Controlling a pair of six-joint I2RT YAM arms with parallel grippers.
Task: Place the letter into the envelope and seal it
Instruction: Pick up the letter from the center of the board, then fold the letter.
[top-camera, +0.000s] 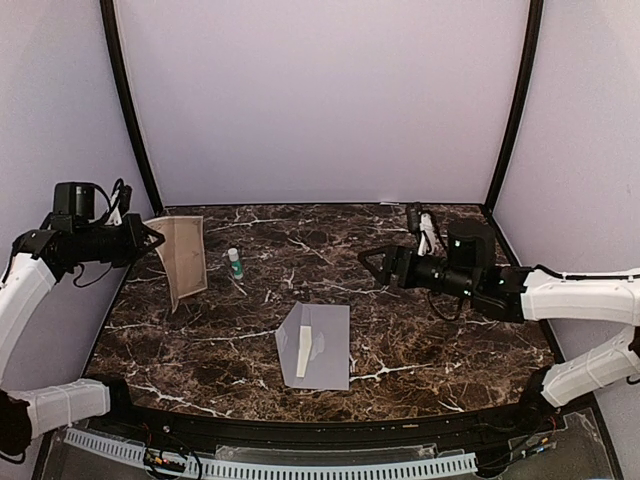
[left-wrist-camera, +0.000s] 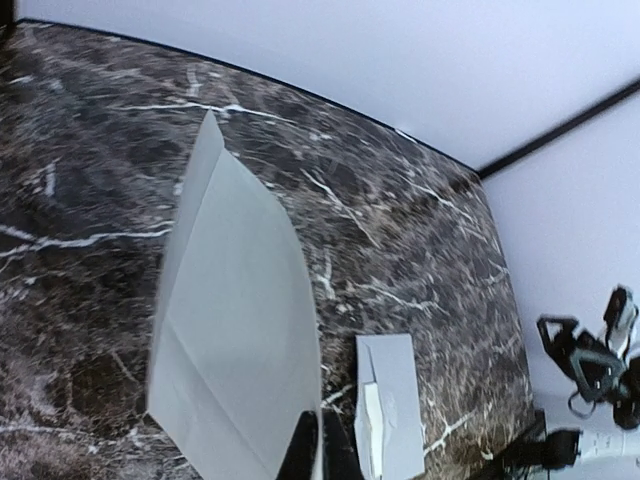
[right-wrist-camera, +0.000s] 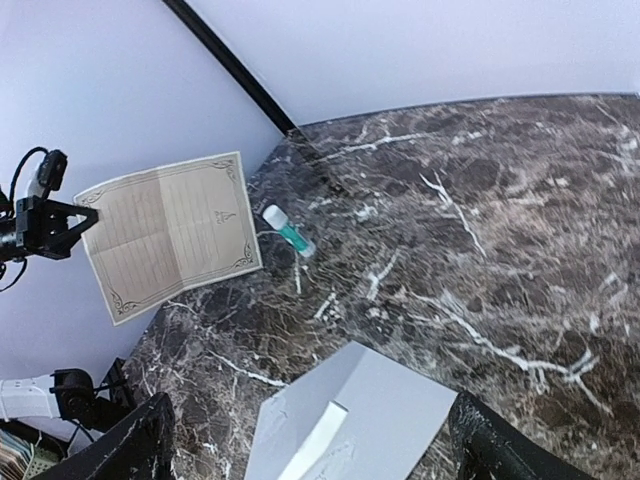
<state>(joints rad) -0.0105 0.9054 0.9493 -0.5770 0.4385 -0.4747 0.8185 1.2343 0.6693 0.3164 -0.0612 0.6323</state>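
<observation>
my left pincer (top-camera: 150, 237) is clenched on the letter (top-camera: 185, 258), pinching it by one edge near a top corner. the tan sheet with the ornate border hangs up in the air over the left rear part of the worktop (top-camera: 440, 340), tilted, printed side facing the right arm. from my left wrist view i only get its plain pale back, filling part of the frame.

just right of the letter a glue stick (top-camera: 235, 264) with green on it stands upright on the marble, not touching anything.

the envelope (top-camera: 320, 345) lies flat near the front middle of the worktop, well apart from the letter, triangular flap open and pointing left. there's a pale strip (top-camera: 303, 355) lying on it, can't tell what that is.

my right pincer (top-camera: 370, 265) is released, jaws spread wide with nothing in them, hovering above the worktop right of centre and pointing left, beyond the envelope's far end.
</observation>
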